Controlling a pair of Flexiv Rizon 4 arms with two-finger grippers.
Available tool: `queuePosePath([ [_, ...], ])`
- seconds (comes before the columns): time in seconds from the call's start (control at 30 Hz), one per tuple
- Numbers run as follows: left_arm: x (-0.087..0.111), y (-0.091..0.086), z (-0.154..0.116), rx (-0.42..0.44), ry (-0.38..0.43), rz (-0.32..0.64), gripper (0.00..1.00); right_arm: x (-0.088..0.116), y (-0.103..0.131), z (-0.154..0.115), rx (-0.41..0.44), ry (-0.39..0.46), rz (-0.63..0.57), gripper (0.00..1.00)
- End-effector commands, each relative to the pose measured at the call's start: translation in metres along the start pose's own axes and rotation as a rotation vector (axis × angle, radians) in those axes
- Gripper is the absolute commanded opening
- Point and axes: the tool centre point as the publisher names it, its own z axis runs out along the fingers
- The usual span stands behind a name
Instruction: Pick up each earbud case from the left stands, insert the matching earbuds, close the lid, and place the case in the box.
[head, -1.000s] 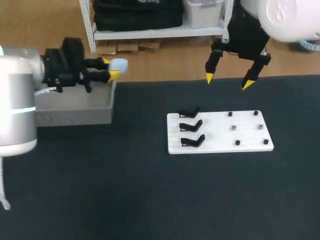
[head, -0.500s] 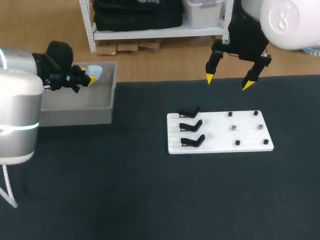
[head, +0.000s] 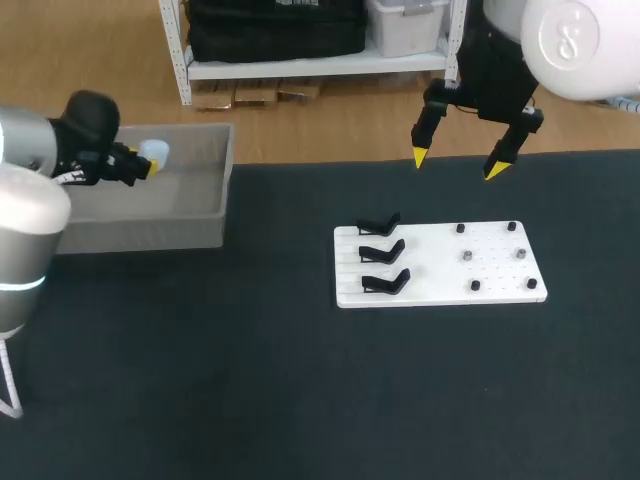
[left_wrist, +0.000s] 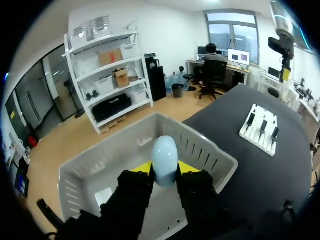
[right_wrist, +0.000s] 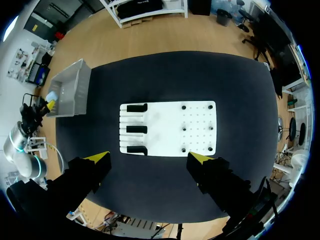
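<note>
A pale blue earbud case (left_wrist: 164, 160) sits between the yellow tips of my left gripper (left_wrist: 165, 168), which is shut on it. In the head view that case (head: 155, 152) hangs over the grey box (head: 195, 210) at the table's left, held by my left gripper (head: 146, 163). The white stand board (head: 440, 264) lies right of centre with three bare black stands (head: 383, 253) along its left side. My right gripper (head: 460, 163) hovers open high above the board's far edge; its wrist view looks down on the board (right_wrist: 170, 128) between its tips (right_wrist: 150, 157).
Small black pegs (head: 495, 258) dot the board's right half. The grey box (left_wrist: 210, 160) has slotted walls, and something pale lies on its floor (left_wrist: 104, 196). Dark table surface (head: 250, 380) stretches between box and board.
My left gripper has carried the case leftwards, from the box's right wall to over its left part. The right arm has stayed where it was.
</note>
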Motion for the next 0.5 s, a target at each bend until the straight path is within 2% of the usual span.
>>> queuePosePath([
  [0.03, 0.001, 0.0, 0.0, -0.011, 0.014, -0.007, 0.05, 0.003, -0.001, 0.0, 0.0, -0.007, 0.002, 1.0],
  [0.1, 0.001, -0.001, 0.0, -0.015, 0.01, -0.012, 0.43, 0.003, -0.001, 0.0, 0.0, -0.007, 0.002, 1.0],
  [0.13, 0.001, -0.002, 0.0, -0.019, 0.009, -0.009, 1.0, 0.003, -0.001, 0.0, 0.0, -0.007, 0.002, 1.0],
  [0.27, -0.001, -0.01, 0.0, -0.022, 0.017, 0.006, 1.0, 0.003, -0.001, 0.0, 0.0, -0.007, 0.002, 1.0],
  [0.5, -0.008, -0.028, -0.002, 0.008, -0.036, 0.003, 1.0, 0.003, -0.001, 0.0, 0.0, -0.007, 0.002, 1.0],
])
